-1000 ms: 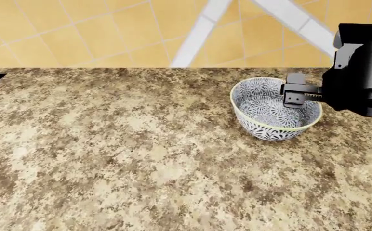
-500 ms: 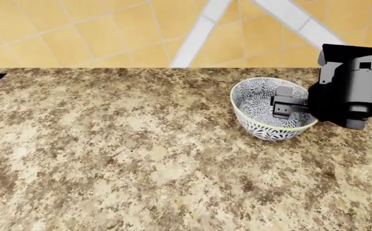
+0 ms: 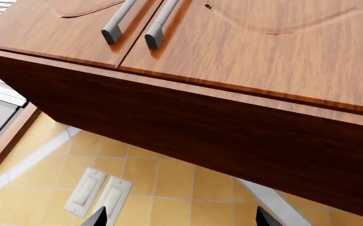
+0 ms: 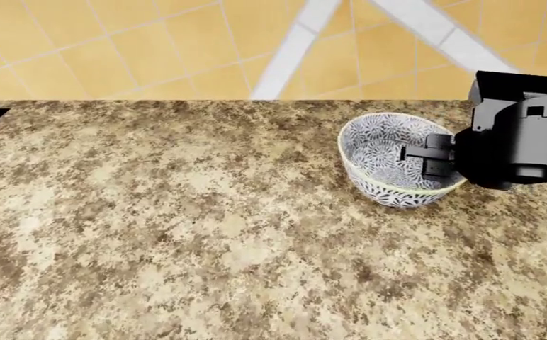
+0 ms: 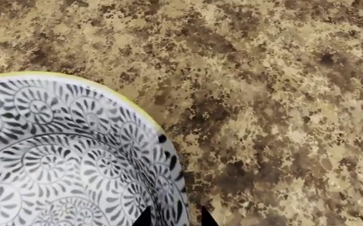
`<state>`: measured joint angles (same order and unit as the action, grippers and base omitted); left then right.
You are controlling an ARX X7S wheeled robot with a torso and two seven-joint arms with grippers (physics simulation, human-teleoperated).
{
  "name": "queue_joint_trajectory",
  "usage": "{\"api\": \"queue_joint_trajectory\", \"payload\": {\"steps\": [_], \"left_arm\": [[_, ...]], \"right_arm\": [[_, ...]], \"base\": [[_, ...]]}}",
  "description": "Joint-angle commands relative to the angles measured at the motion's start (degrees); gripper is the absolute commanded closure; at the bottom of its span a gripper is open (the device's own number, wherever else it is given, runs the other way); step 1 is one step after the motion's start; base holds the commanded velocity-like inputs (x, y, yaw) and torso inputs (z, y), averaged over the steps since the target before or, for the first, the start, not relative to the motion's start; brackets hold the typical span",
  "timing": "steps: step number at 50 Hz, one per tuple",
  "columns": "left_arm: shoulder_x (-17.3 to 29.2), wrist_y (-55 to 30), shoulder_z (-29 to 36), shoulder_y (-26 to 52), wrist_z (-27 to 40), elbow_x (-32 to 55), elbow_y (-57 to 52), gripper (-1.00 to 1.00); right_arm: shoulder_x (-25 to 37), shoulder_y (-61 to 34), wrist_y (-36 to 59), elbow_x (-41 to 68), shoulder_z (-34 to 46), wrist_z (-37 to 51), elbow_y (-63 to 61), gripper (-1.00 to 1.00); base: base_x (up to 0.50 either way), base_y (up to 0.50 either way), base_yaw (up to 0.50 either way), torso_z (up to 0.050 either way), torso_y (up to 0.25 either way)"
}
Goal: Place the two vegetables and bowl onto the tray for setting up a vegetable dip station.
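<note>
The right gripper (image 4: 434,160) fingers straddle the bowl (image 4: 387,159) wall on the side nearest the counter's right edge: in the right wrist view one fingertip (image 5: 144,217) sits inside the wall and the other outside, with the rim (image 5: 164,136) running between them. They appear closed, or nearly closed, on the wall; firm contact cannot be confirmed.

Change over the last second: the gripper moved from above the bowl's interior, came lower, and shifted back toward the right-hand wall. The bowl now leans slightly, its pale green rim (image 4: 397,188) no longer level, which suggests the fingers have taken hold and begun to load it. Judged from this, the grasp step is complete or closing, and the lift comes next.

The bowl stands on the counter (image 4: 160,227) near its back edge, toward the right. The tray and both vegetables are out of view.

Right arm pose: the wrist housing extends in from the right edge, fingers pointing toward the bowl.

Left gripper (image 3: 178,219): only two fingertips show, set apart, aimed at a wall cabinet (image 3: 244,56).
</note>
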<state>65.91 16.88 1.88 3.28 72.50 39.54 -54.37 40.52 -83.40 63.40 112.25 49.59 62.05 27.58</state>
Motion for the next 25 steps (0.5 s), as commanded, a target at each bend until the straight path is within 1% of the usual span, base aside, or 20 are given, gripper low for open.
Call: {"api": "queue_joint_trajectory", "payload": {"steps": [1,6,9,12,13,14,15,16,17,24,25], "left_arm": [[-0.42,-0.63,0.57,0.87,-0.32,0.12,0.05,-1.0],[-0.26,-0.38,-0.1,0.18,-0.22,0.18,-0.08,-1.0],[-0.35,-0.18,-0.28,-0.08,-0.38,0.08,0.02,-1.0],[-0.38,-0.2,-0.4,-0.13,-0.36,0.11,-0.03,-1.0],[-0.47,-0.36,-0.18,0.12,-0.43,0.07,-0.03,-1.0],[-0.6,-0.46,0.04,0.32,-0.54,0.03,0.07,-1.0],[-0.7,-0.47,0.15,0.44,-0.65,0.02,0.17,-1.0],[-0.65,-0.67,0.22,0.63,-0.58,0.08,0.02,-1.0],[-0.62,-0.76,0.21,0.68,-0.54,0.09,-0.06,-1.0],[-0.39,-0.18,-1.04,-0.69,-0.38,0.06,-0.25,-1.0],[-0.46,-0.14,-1.05,-0.73,-0.42,0.0,-0.22,-1.0]], "right_arm": [[0.1,1.84,-0.46,-3.64,1.88,-3.61,-0.3,1.0],[0.32,0.0,-3.38,-6.42,0.68,-4.98,-1.7,1.0],[1.55,-0.52,-8.68,-6.77,-2.75,-3.95,-5.22,1.0],[2.17,0.71,-13.89,-6.32,-6.25,-5.48,-7.65,1.0],[2.71,0.24,-14.71,-9.81,-5.74,-7.56,-9.94,1.0],[2.38,-0.12,-13.71,-8.15,-5.7,-5.99,-9.4,1.0],[2.41,0.92,-16.92,-8.23,-7.33,-5.39,-10.65,1.0],[2.29,-1.08,-14.32,-11.09,-5.31,-7.64,-12.01,1.0],[2.39,-1.31,-15.86,-14.19,-5.05,-8.54,-13.8,1.0],[2.75,-0.7,-21.3,-19.07,-6.48,-13.37,-17.54,1.0],[3.5,-0.03,-23.94,-22.56,-6.52,-15.97,-20.01,1.0]], "base": [[0.0,0.0,0.0,0.0,0.0],[0.0,0.0,0.0,0.0,0.0],[0.0,0.0,0.0,0.0,0.0],[0.0,0.0,0.0,0.0,0.0],[0.0,0.0,0.0,0.0,0.0],[0.0,0.0,0.0,0.0,0.0],[0.0,0.0,0.0,0.0,0.0],[0.0,0.0,0.0,0.0,0.0],[0.0,0.0,0.0,0.0,0.0],[0.0,0.0,0.0,0.0,0.0],[0.0,0.0,0.0,0.0,0.0]]}}
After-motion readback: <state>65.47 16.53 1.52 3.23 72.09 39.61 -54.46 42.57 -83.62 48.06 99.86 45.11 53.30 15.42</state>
